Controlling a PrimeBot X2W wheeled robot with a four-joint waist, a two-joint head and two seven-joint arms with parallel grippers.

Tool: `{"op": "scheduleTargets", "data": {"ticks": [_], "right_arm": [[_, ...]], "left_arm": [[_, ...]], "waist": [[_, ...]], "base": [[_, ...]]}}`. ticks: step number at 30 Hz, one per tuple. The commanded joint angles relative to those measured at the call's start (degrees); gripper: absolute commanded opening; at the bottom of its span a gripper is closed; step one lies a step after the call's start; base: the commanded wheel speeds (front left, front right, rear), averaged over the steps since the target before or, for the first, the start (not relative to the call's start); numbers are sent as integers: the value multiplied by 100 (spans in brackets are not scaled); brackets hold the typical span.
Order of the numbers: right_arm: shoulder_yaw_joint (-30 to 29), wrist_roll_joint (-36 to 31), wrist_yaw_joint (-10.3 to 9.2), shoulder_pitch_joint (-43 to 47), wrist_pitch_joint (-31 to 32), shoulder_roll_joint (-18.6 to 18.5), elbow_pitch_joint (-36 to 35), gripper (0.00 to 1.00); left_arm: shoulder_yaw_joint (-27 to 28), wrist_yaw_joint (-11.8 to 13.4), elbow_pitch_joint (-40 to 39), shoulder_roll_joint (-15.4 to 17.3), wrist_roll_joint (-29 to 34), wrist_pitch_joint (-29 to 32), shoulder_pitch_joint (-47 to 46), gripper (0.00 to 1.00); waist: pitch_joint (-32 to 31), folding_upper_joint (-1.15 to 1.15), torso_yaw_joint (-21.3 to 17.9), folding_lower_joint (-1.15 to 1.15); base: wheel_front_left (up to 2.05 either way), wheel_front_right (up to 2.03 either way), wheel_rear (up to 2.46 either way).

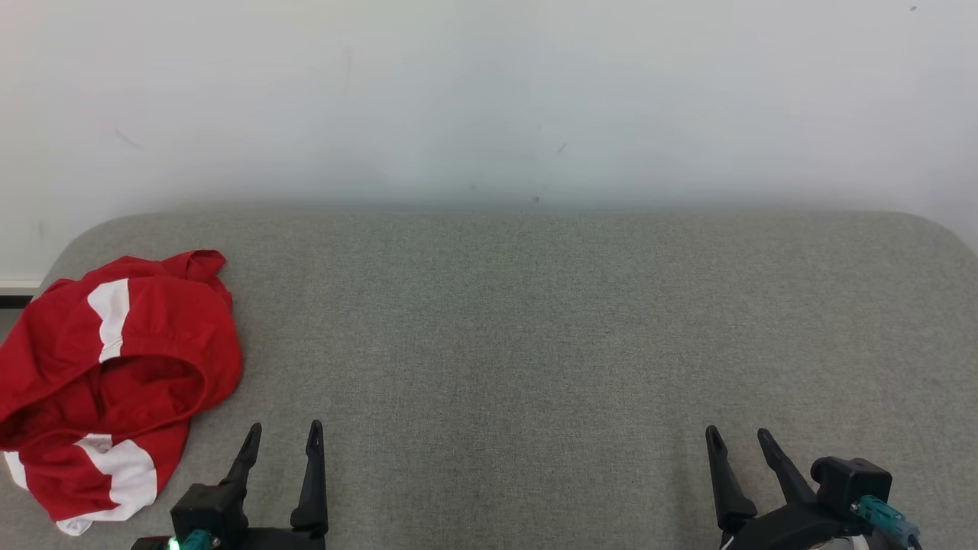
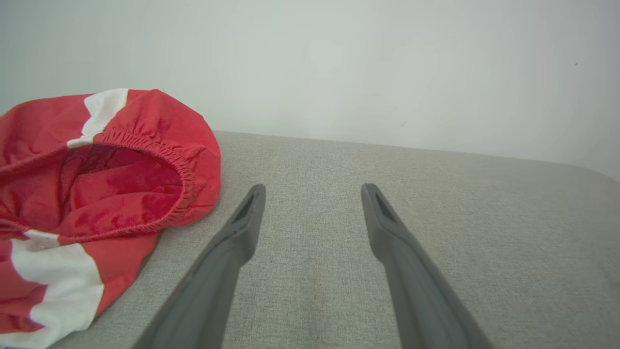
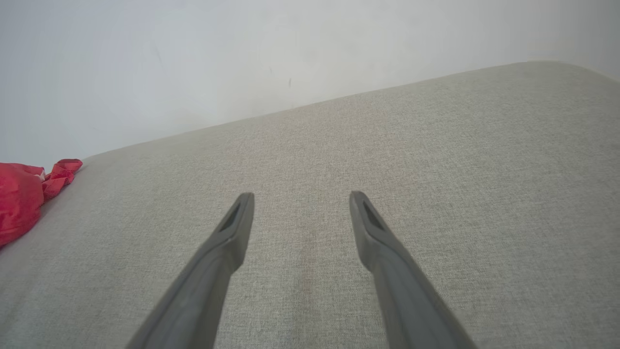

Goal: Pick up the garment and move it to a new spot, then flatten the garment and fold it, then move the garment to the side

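Looking near first, found the left gripper (image 1: 284,429) low at the near left, fingers spread wide, gripping nothing, above bare grey cushion (image 1: 535,321). Found the right gripper (image 1: 738,434) at the near right, likewise spread wide and empty, well apart from the left one. Saw the garment (image 1: 137,344) just left of the left gripper and a little farther back, not touching it: red with white patches, crumpled in a heap at the cushion's left end, its elastic-hemmed opening facing the gripper. Noted a plain pale wall (image 1: 489,99) beyond the cushion's far edge.
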Motion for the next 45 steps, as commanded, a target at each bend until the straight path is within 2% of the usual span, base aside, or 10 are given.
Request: {"op": "scheduleTargets", "data": {"ticks": [1, 7, 27, 39, 45], "right_arm": [[-5, -156, 23, -76, -36, -21, -3, 100], [26, -423, 22, -64, -68, -22, 20, 100], [84, -1245, 26, -30, -94, -24, 74, 100], [74, -1184, 26, -36, -129, -24, 133, 100], [229, -963, 26, -18, -261, -19, 80, 100]], "left_arm": [[-10, -5, -3, 8, 130, -62, 24, 100], [8, -82, 64, -57, 298, -156, 72, 100], [-48, -53, 209, -113, 1024, -412, 104, 100], [29, -102, 264, -142, 975, -403, 108, 100], [189, -70, 297, -203, 791, -402, 102, 100]], "waist": [[0, 0, 2, 0], [-11, 0, -1, 0], [-102, 0, 2, 0], [-125, 0, 52, 0], [-114, 0, 352, 0]], "base": [[0, 0, 0], [0, 0, 0], [0, 0, 0], [0, 0, 0], [0, 0, 0]]}}
